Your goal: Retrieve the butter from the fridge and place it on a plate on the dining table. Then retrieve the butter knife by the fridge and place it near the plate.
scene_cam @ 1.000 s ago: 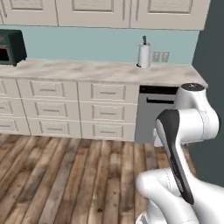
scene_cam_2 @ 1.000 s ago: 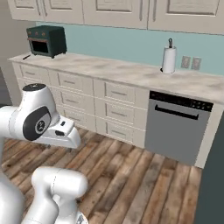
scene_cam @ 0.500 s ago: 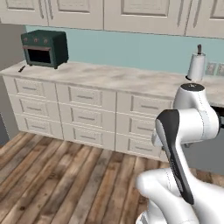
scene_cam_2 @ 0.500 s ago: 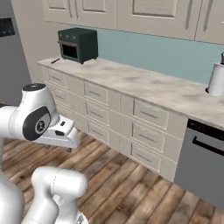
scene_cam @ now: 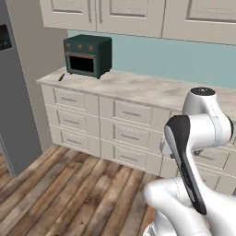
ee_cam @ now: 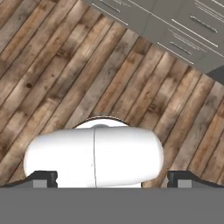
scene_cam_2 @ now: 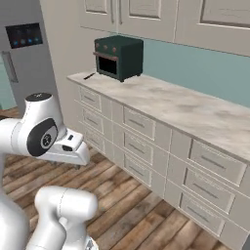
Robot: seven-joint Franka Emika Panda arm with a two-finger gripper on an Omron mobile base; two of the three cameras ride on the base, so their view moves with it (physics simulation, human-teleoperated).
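The fridge now stands at the left edge of the left base view, its dark screen panel with blue icons also plain at the upper left of the right base view. A second ago neither view held it: they looked at a stretch of counter with a paper-towel roll and a dishwasher. The whole picture has slid along the cabinets, so it is the base that has driven, not the things that have moved. The butter is not to be seen; judging by the task, it lies behind the closed fridge doors. A small dark object, perhaps the butter knife, lies on the counter beside the green toaster oven, too small to be sure. The gripper hangs over the wooden floor, fingers spread wide and holding nothing. The approach is still under way; the door remains to be opened.
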